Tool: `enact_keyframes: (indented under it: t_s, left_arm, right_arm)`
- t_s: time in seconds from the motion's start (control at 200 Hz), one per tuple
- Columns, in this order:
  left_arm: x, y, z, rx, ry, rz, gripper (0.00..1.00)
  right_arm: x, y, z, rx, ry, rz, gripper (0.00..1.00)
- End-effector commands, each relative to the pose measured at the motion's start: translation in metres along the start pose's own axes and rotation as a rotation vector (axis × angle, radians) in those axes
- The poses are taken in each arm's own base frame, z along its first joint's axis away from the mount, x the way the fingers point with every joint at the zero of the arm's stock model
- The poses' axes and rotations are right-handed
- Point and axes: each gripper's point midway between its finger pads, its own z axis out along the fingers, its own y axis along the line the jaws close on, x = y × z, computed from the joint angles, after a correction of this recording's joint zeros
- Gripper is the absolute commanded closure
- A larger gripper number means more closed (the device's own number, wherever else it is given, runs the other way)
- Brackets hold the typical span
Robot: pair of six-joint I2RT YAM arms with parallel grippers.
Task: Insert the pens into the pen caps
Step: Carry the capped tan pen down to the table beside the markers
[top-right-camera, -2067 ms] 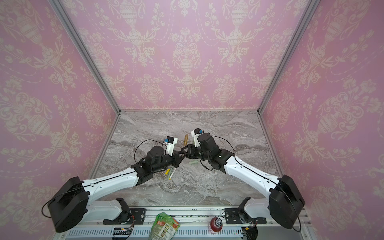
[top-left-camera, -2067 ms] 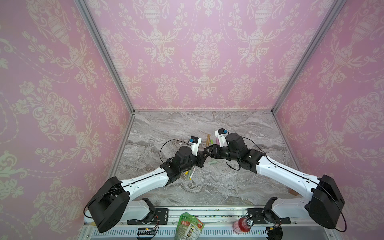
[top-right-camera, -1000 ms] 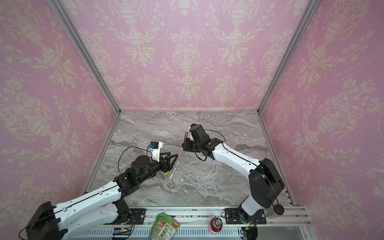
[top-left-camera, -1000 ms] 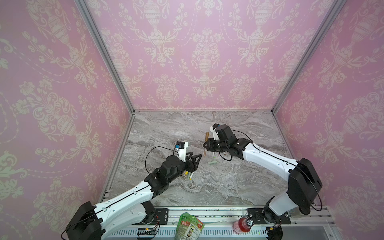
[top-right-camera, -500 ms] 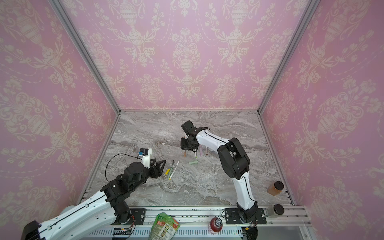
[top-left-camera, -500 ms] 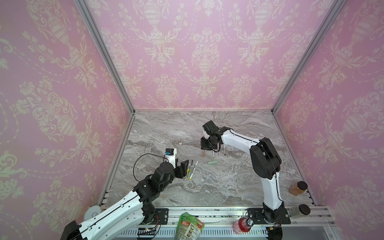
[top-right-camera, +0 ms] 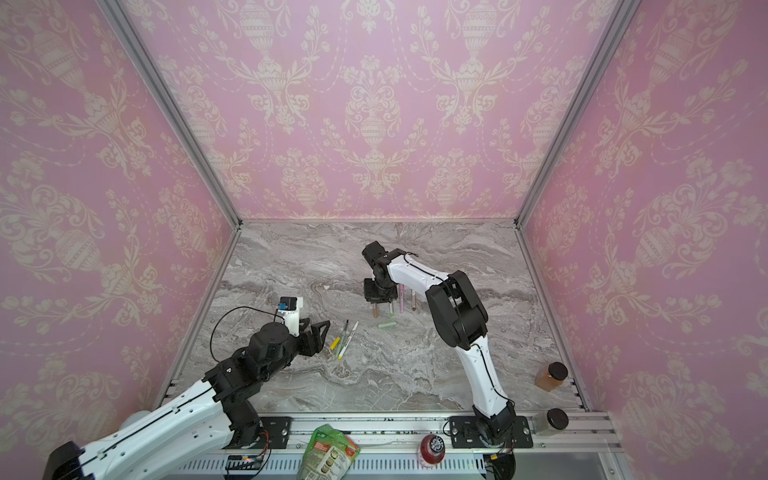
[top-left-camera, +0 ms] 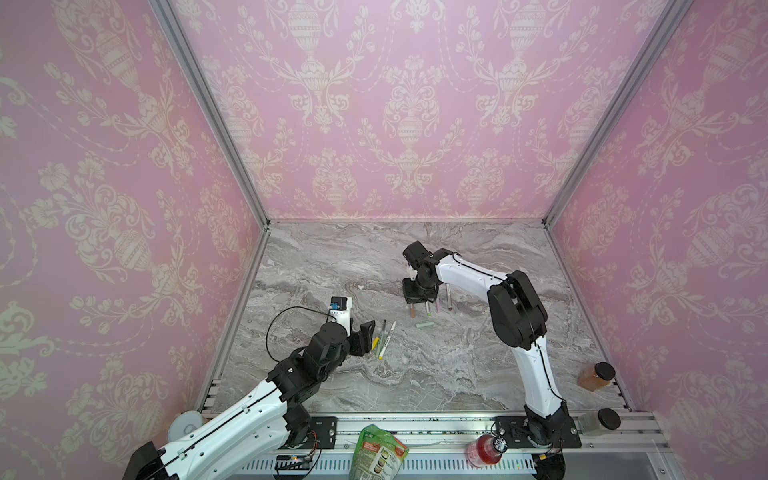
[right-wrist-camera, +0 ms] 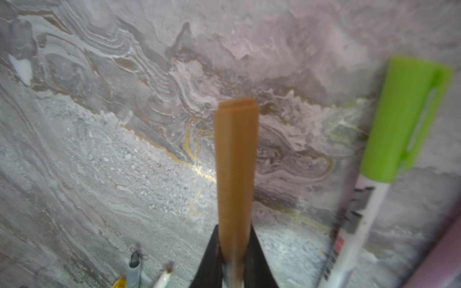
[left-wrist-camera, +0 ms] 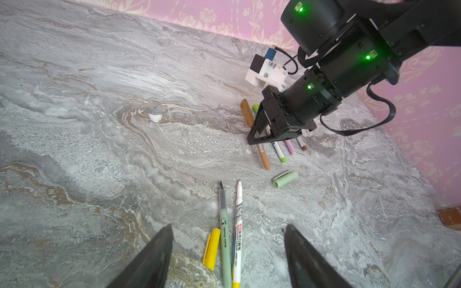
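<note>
My right gripper (top-left-camera: 418, 297) is shut on a tan pen (left-wrist-camera: 262, 154) that wears its brown cap (right-wrist-camera: 235, 162), and holds it low over the marble at the back. Beside it lie three capped pens: a white one with a lime cap (right-wrist-camera: 409, 117), a pink one (top-left-camera: 437, 305) and a brown-ended one (top-left-camera: 449, 299). My left gripper (left-wrist-camera: 227, 229) is open at the front left with nothing in it. Between its fingers lie a yellow cap (left-wrist-camera: 211, 249), a pale green pen (left-wrist-camera: 224, 237) and a white pen (left-wrist-camera: 238, 224), both uncapped. A pale green cap (top-left-camera: 424, 324) lies alone between the two groups.
Two jars (top-left-camera: 596, 376) (top-left-camera: 602, 422) stand at the front right corner. A green packet (top-left-camera: 376, 455) and a red bottle (top-left-camera: 484, 449) sit on the front rail. Pink patterned walls close in the table on three sides.
The grippers, which met mid-table, have parted. The right one carried the capped tan pen back and down beside the capped pens. The left one drew back to the front left and opened wider.
</note>
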Motion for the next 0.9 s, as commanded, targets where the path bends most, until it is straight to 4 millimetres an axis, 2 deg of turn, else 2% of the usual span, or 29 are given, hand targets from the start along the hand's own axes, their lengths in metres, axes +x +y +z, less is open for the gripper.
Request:
enact_keyframes:
  t_s: [0.0, 0.145, 0.34, 0.51, 0.731, 0.821, 0.896]
  left_arm:
    - [-0.006, -0.004, -0.001, 0.011, 0.000, 0.016, 0.27]
    - [-0.008, -0.005, 0.000, 0.017, 0.000, 0.014, 0.27]
    - [-0.010, -0.006, -0.002, 0.022, -0.003, 0.012, 0.27]
    - [-0.012, -0.006, -0.004, 0.023, -0.009, 0.007, 0.27]
    - [-0.011, -0.003, -0.007, 0.015, -0.013, 0.005, 0.27]
    - [-0.010, -0.002, -0.007, 0.014, -0.015, -0.001, 0.27]
    - [-0.010, -0.002, -0.006, 0.018, -0.015, -0.006, 0.27]
  right_arm:
    - [0.002, -0.006, 0.004, 0.025, 0.025, -0.015, 0.88]
    - [0.001, -0.008, 0.007, 0.028, 0.026, -0.010, 0.84]
    - [-0.001, -0.011, 0.008, 0.041, 0.014, -0.014, 0.68]
    - [-0.003, -0.008, 0.002, 0.035, 0.004, -0.020, 0.68]
    - [-0.012, 0.004, -0.030, -0.007, -0.067, -0.046, 0.66]
    - [-0.011, 0.004, -0.031, 0.005, -0.068, -0.059, 0.65]
    - [-0.008, 0.000, -0.023, 0.028, -0.048, -0.066, 0.66]
